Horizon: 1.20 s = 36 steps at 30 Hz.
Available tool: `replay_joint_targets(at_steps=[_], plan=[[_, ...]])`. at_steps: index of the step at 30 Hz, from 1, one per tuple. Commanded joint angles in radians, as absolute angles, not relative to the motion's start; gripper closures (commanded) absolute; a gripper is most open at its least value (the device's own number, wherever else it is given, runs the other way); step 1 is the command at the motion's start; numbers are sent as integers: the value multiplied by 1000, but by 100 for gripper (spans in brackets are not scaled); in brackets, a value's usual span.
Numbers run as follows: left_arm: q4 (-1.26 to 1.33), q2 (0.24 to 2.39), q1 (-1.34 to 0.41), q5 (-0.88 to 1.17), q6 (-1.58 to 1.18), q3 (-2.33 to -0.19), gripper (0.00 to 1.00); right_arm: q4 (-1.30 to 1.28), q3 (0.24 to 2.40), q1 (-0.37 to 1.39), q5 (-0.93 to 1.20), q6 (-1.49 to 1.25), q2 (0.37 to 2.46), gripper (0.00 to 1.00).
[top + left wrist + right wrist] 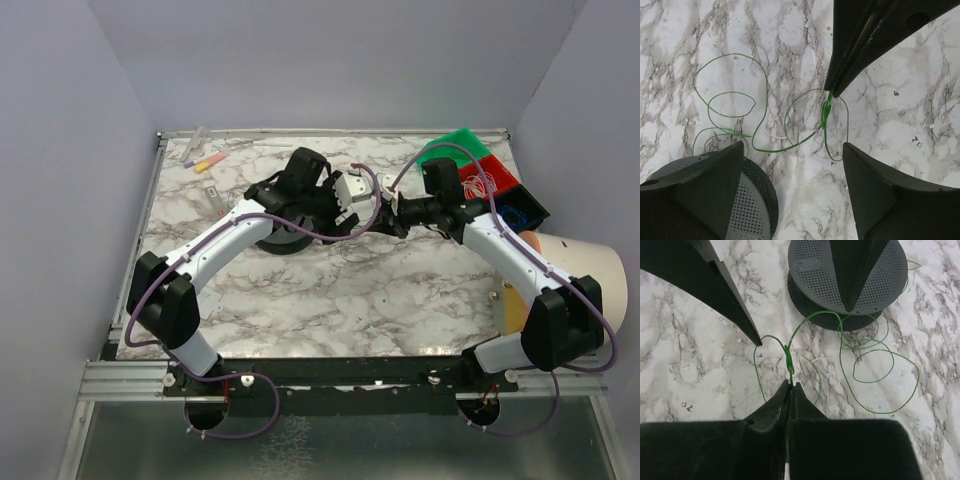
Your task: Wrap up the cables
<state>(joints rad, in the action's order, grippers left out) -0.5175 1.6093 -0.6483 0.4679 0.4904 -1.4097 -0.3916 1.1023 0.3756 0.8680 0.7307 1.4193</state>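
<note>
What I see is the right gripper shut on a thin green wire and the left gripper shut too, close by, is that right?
Not quite. The left gripper is open, its fingers wide apart, as the left wrist view shows. The right gripper is indeed shut on the thin green wire.

Pale lavender walls [330,60] — white, grey-veined marble table [330,300].

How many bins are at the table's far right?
3. A green bin at the far corner, a red bin just nearer, and a black bin nearest, by the right edge. The right arm may hide more.
</note>
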Motion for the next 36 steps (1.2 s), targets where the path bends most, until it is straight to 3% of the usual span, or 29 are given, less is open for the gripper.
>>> replay_joint_targets(at_steps=[1,10,16,24,29,32,36], plan=[[-500,1617,-653,567,535,-1426,22,-442,1077,373,947,778,1402,99],[-531,1644,-657,635,562,-1444,36,-449,1080,373,940,792,1411,99],[-535,1658,-658,667,561,-1455,56,-449,1077,373,937,794,1421,100],[-551,1682,-658,733,556,-1474,60,-446,1081,369,965,782,1427,100],[-552,1700,-657,774,534,-1489,80,-445,1085,354,1001,768,1428,100],[-552,1711,-658,786,521,-1492,100,-443,1081,349,1011,765,1425,100],[-535,1710,-657,759,500,-1481,100,-418,1074,339,994,752,1419,100]])
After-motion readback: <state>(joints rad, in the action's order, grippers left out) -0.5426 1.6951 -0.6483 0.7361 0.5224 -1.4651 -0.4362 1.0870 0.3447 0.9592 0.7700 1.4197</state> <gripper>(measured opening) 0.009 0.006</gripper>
